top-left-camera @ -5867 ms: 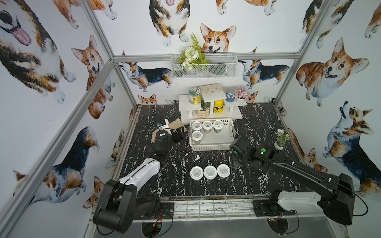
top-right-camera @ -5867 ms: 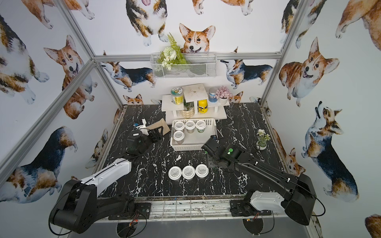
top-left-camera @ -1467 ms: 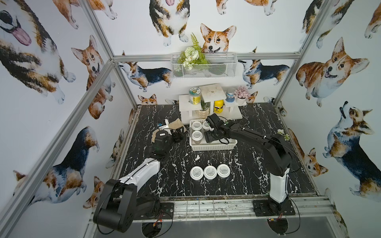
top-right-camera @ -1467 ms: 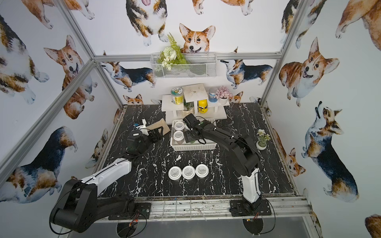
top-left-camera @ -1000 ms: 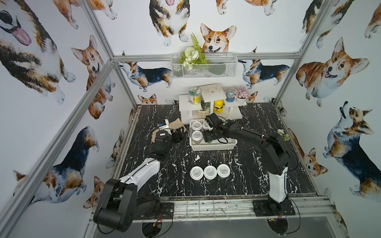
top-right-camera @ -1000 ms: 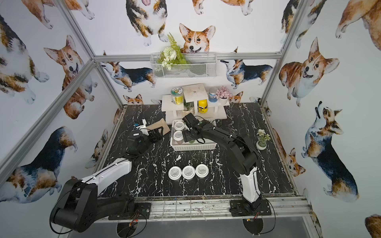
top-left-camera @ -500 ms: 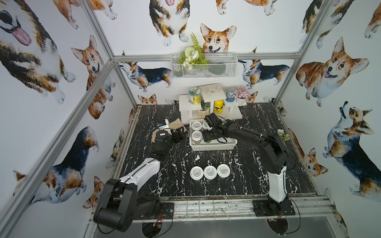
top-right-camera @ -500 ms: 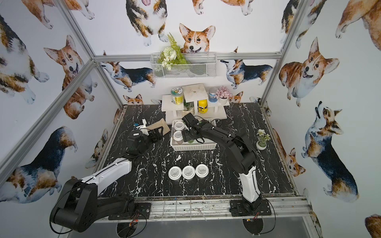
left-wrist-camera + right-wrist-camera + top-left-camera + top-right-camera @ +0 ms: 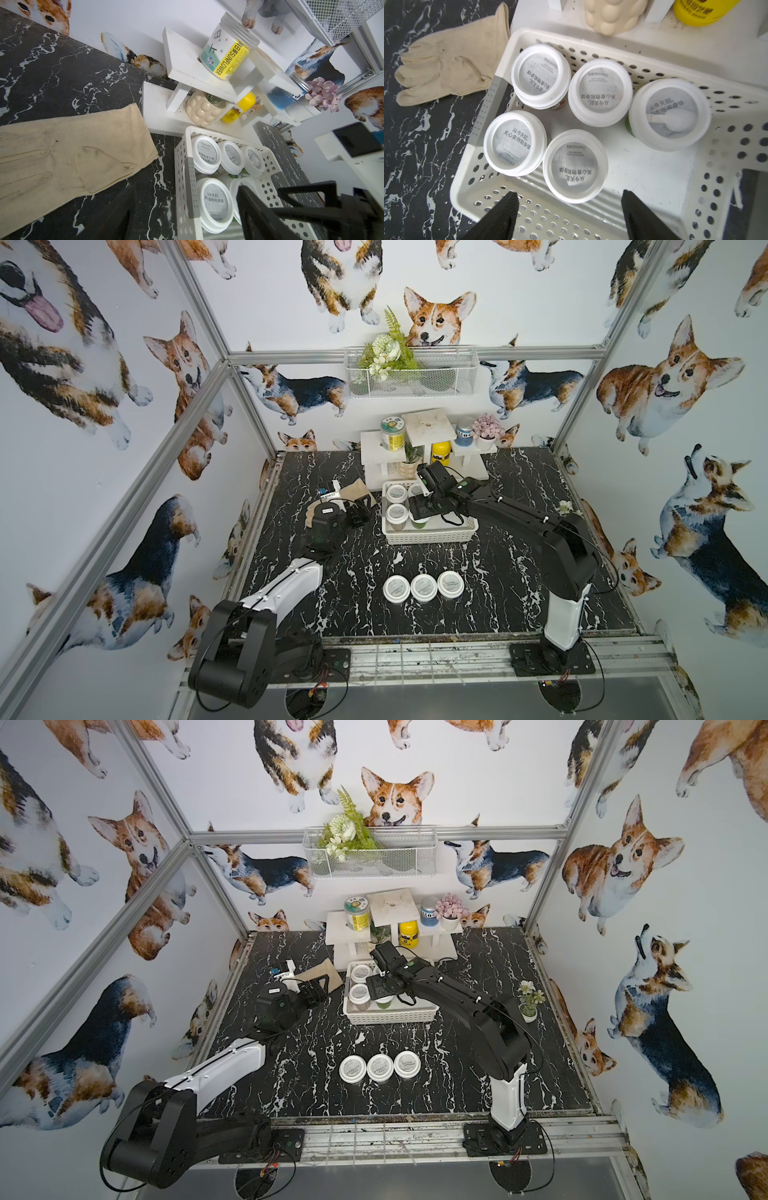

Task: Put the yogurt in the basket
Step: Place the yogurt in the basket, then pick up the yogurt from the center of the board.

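The white perforated basket (image 9: 430, 536) (image 9: 390, 1016) (image 9: 529, 216) (image 9: 182, 166) stands mid-table in front of the shelf and holds several yogurt jars with white lids. My right gripper (image 9: 570, 207) (image 9: 419, 510) hangs open over its front row. The nearest jar (image 9: 575, 166) stands free just beyond the fingertips. Three more yogurt jars (image 9: 424, 587) (image 9: 380, 1067) sit in a row on the black table nearer the front. My left gripper (image 9: 185, 199) (image 9: 359, 511) is open and empty beside the basket's left wall.
A beige glove (image 9: 357, 493) (image 9: 446, 66) lies left of the basket. Behind it a white stepped shelf (image 9: 382, 450) carries a yellow-green labelled jar (image 9: 392, 433), a yellow bottle (image 9: 440, 452) and a beige pot (image 9: 612, 14). A small potted plant (image 9: 528, 1003) stands at the right.
The right arm swung from the table's right side into the basket, set one more jar in the front row and opened its jaws off it. The left arm has not moved.
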`<move>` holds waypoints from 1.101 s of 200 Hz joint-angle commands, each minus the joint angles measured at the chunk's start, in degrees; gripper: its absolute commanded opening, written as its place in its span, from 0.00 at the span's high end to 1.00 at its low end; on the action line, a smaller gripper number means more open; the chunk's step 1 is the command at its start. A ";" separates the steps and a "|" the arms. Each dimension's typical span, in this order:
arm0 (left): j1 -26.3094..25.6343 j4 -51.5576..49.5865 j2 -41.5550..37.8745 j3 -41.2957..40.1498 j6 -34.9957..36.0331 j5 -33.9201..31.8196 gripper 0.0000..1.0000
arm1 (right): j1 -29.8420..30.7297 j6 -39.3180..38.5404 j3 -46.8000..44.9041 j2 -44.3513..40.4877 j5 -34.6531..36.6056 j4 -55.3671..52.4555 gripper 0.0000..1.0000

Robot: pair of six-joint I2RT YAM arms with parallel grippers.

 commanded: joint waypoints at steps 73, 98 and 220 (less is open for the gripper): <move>0.06 1.04 0.18 0.53 0.31 0.30 0.19 | 0.02 2.93 -27.04 -26.26 4.26 9.43 0.19; 0.02 0.95 0.17 0.62 0.39 0.22 0.19 | 0.08 5.35 -36.99 -35.34 3.07 14.27 0.18; -0.08 0.62 0.34 0.75 0.39 -0.09 0.19 | 0.17 4.11 -50.22 -54.45 7.73 22.90 0.00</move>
